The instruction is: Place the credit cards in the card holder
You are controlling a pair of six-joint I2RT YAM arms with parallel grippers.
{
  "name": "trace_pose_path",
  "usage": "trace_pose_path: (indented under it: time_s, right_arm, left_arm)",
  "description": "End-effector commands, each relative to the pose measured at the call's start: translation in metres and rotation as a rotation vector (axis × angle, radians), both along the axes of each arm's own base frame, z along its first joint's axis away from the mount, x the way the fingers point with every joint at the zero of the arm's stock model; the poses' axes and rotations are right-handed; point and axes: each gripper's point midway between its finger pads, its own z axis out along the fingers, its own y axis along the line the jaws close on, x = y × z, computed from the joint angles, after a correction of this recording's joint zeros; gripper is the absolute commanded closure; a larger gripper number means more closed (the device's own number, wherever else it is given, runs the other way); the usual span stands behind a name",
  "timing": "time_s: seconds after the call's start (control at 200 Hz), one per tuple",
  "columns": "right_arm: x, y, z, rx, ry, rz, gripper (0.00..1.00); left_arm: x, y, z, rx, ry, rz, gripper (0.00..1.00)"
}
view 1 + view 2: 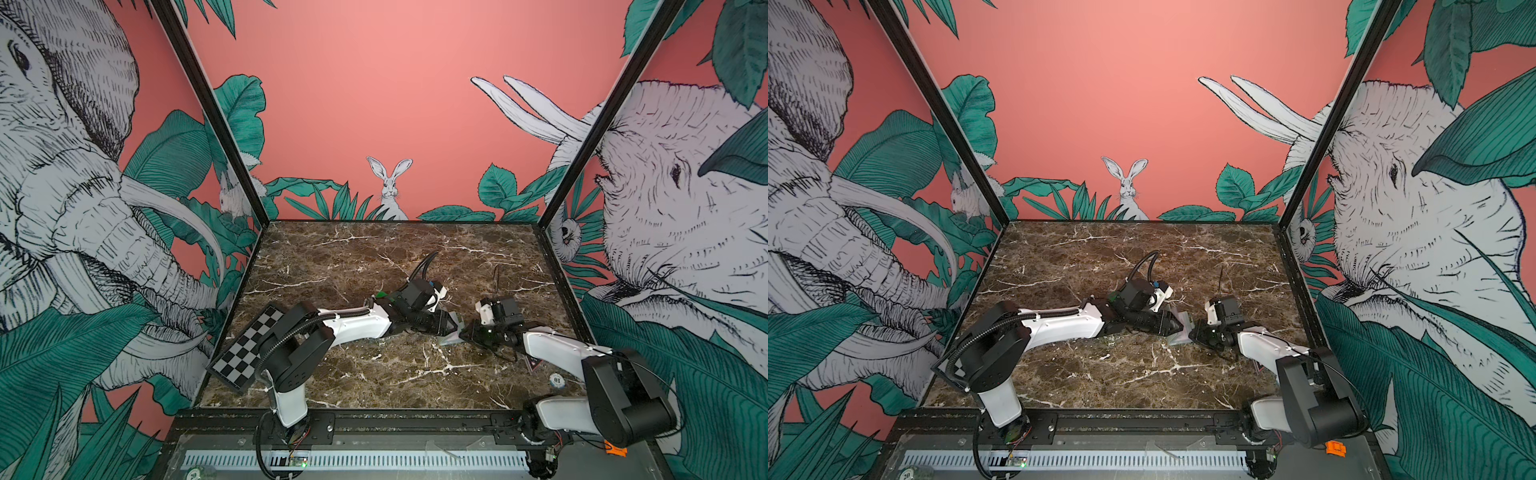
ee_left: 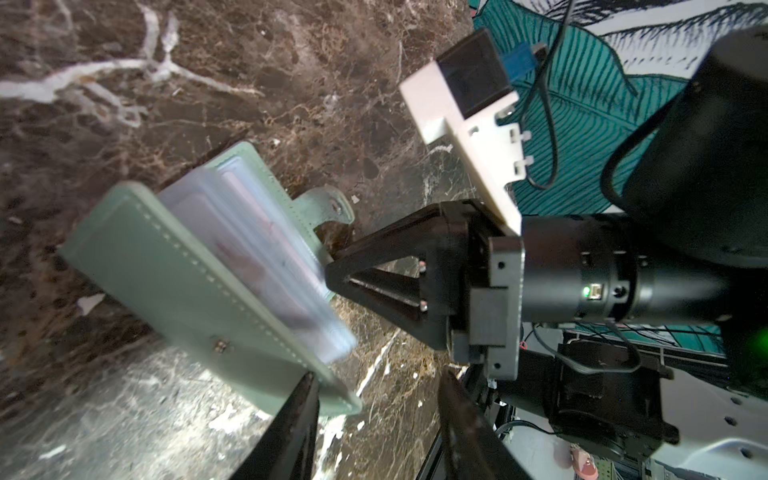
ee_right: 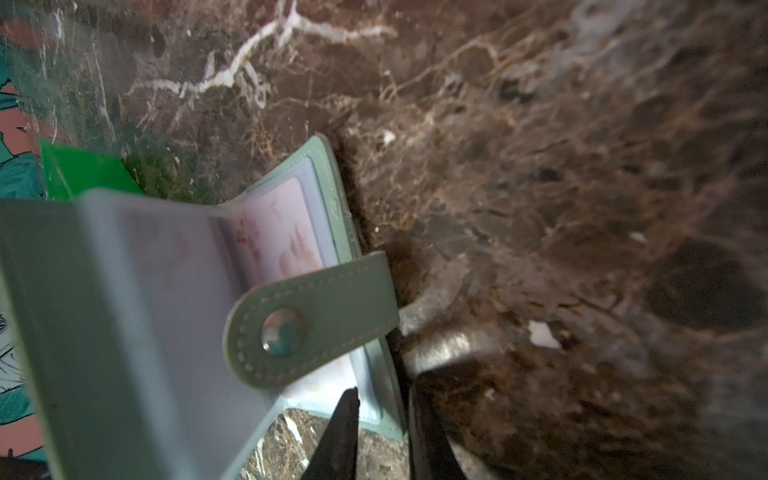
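1. Both arms meet over the middle of the marble table (image 1: 374, 386) in both top views, tips facing. The card holder (image 1: 452, 340) sits in the gap between them.
2. Right pincer (image 3: 382, 399): jaws nearly closed, clamped on the near short end of the holder's lower cover and sleeves, beside the snap strap (image 3: 311, 320). The holder's long axis runs straight out ahead of this pincer.
3. Left pincer (image 2: 378, 378): jaws well apart, bare marble between them, nothing held. One finger (image 2: 299, 415) meets the low corner of the raised upper cover (touching or just beside; the blur hides which).
4. From the left pincer the holder lies ahead and off to that finger's side, its long axis slanting across the reach. The booklet is half open, upper cover tilted up.
5. Credit cards (image 3: 282, 232): pale pink faces show inside the clear sleeves. No loose card shows in any view but a dark red one on the table under the right arm. A bright green tray (image 3: 83, 170) lies beyond the holder from the right pincer.
6. Judgement: loading looks done or nearly so. What remains is probably folding the cover down and snapping the strap. The left pincer is nearer the free cover and the right one anchors, so the push should go across the long axis.
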Motion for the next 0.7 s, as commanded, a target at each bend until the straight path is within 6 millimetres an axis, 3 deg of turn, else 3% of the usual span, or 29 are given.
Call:
trace_pose_path:
  time_s: [0.0, 0.41, 0.695]
  right_arm:
    - [-0.004, 0.003, -0.004, 0.022, 0.015, 0.004, 0.78]
    - [-0.011, -0.011, 0.003, -0.015, 0.014, -0.076, 0.79]
    - [-0.002, -0.021, 0.030, -0.067, -0.062, -0.101, 0.76]
  left_arm:
    - [-0.004, -0.005, -0.003, 0.007, 0.001, -0.029, 0.50]
    - [0.003, -0.012, -0.033, 0.045, 0.025, -0.010, 0.49]
    - [0.004, -0.002, -0.052, 0.114, 0.040, 0.022, 0.57]
